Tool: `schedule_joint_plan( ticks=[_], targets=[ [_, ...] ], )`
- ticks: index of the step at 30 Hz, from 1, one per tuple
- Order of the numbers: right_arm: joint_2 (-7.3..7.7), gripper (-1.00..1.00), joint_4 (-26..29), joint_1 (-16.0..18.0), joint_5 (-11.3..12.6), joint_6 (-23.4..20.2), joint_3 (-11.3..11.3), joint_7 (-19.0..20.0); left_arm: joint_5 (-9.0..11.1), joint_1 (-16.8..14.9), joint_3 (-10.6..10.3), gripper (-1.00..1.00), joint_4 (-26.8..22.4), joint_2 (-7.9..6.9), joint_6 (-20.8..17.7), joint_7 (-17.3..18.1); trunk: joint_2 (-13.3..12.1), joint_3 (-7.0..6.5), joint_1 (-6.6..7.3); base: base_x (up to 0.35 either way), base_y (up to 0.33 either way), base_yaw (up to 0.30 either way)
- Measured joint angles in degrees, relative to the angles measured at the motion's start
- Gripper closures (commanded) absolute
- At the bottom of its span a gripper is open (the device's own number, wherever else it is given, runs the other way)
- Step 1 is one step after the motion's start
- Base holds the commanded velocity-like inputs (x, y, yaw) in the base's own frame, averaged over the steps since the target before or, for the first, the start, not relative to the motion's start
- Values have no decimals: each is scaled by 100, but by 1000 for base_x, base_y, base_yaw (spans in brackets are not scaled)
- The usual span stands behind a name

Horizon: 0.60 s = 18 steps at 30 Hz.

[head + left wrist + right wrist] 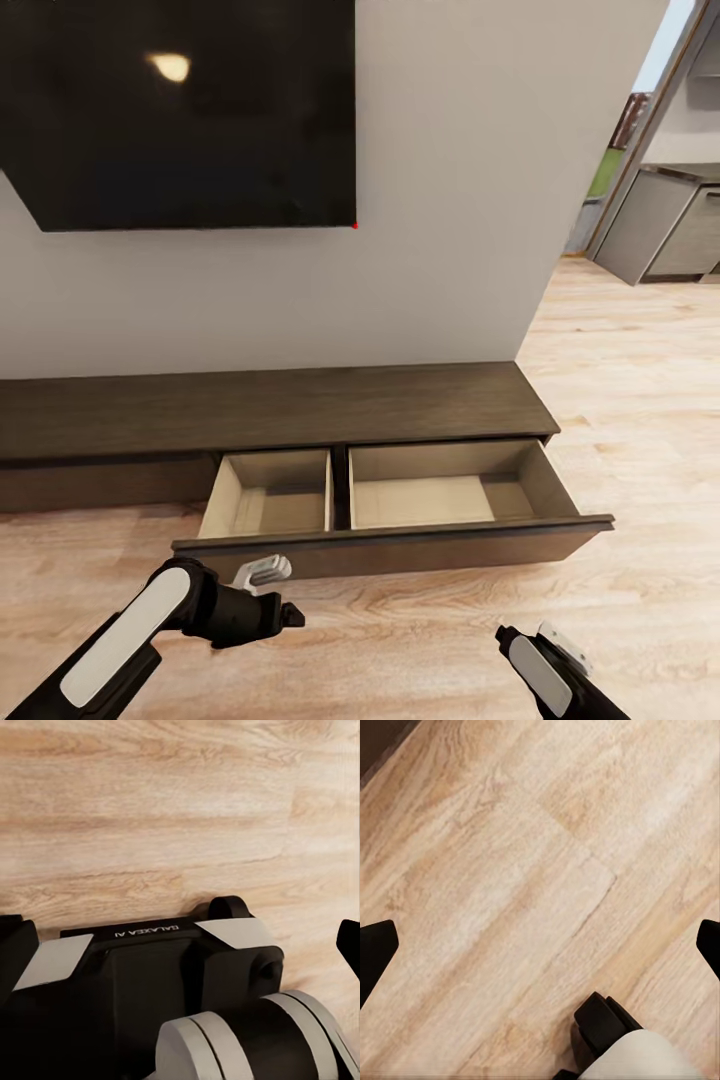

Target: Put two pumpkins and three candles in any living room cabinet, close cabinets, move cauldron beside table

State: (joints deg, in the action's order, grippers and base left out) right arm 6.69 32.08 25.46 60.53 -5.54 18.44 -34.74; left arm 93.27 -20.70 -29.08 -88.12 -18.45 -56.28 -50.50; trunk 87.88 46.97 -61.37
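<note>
The cabinet (pixel 300 410) drawer (pixel 400 545) stood open, stiff and heavy-looking, best pushed at its front; both hands nearby, fingers apart, held nothing.

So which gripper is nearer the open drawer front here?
Left. The left gripper sits just below the drawer front, near its left end. The right gripper hangs lower over the wood floor, clearly apart from it.

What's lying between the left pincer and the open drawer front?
Nothing but bare wood floor: in the head view the left pincer sits just before the open drawer of the cabinet.
</note>
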Motion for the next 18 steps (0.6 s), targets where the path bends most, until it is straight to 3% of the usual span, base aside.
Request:
schedule_joint_plan(
  ticks=[2, 11, 18],
  targets=[
    [-1, -100, 4, 0, -2, -29, 4, 3, 1, 1, 5, -100, 2, 55, 1, -158, -80, -36, 44, 0, 0, 0],
    [7, -100, 12, 0, -26, -159, 21, 353, 6, 0, -1, -100, 10, 82, 1, -250, -441, -198, 242, 0, 0, 0],
    [9, -100, 4, 0, -31, -161, 313, 481, 6, 1, -2, -100, 11, 82, 1, -249, -722, -323, 395, 0, 0, 0]
  ],
)
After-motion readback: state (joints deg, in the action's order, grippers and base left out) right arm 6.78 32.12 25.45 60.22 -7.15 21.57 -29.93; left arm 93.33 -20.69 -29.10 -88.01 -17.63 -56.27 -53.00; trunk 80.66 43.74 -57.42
